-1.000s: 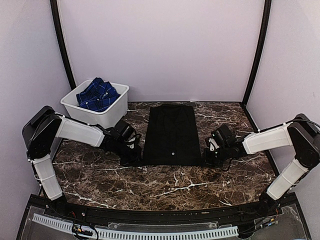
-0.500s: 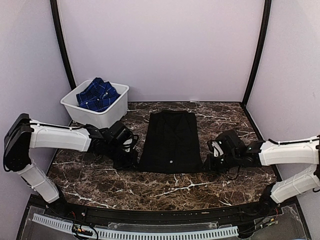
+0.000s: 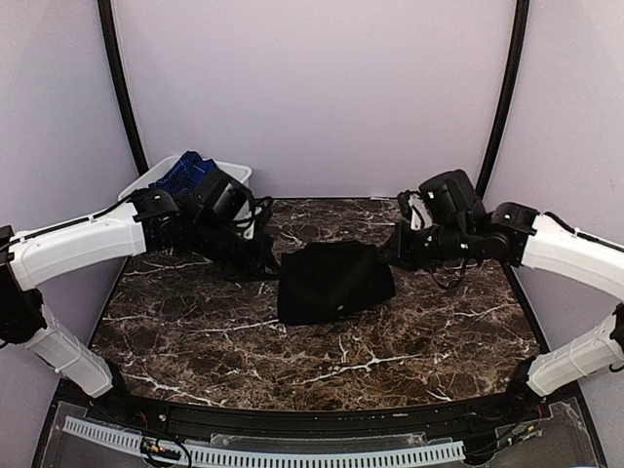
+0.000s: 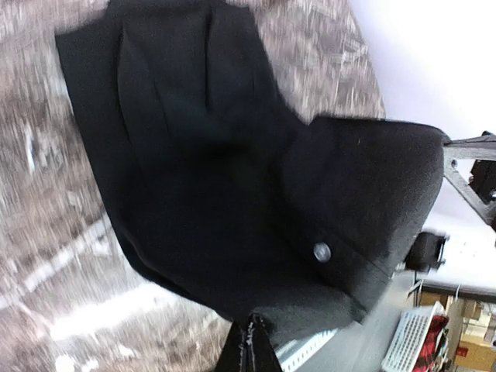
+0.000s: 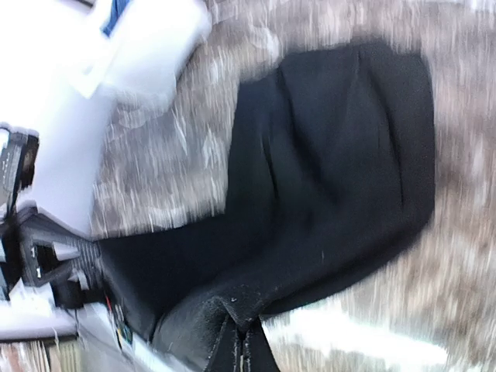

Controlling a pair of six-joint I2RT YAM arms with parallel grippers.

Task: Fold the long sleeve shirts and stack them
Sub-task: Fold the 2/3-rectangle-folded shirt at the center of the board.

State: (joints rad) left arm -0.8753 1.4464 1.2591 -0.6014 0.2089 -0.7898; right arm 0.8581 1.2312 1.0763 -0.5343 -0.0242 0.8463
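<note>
The black button-up shirt [image 3: 336, 283] lies on the marble table [image 3: 409, 341], its near part lifted and held up in the air between the grippers. My left gripper [image 3: 268, 261] is shut on the shirt's left hem corner. My right gripper [image 3: 390, 255] is shut on the right hem corner. In the left wrist view the black shirt [image 4: 217, 155] hangs from the shut gripper [image 4: 252, 329], and a white button [image 4: 322, 251] shows. In the right wrist view the black shirt [image 5: 333, 155] bunches at the shut gripper [image 5: 240, 322]. The blue checked shirt [image 3: 183, 172] lies in the white tub [image 3: 237, 172].
The tub stands at the back left, mostly hidden behind my left arm; it also shows in the right wrist view [image 5: 155, 54]. Black frame posts [image 3: 499, 107] and the purple walls close in the table at the back and sides.
Both grippers have risen and moved toward the far side, carrying the hem of the black shirt with them. The shirt, flat a second ago, now has its near part held up in the air.
</note>
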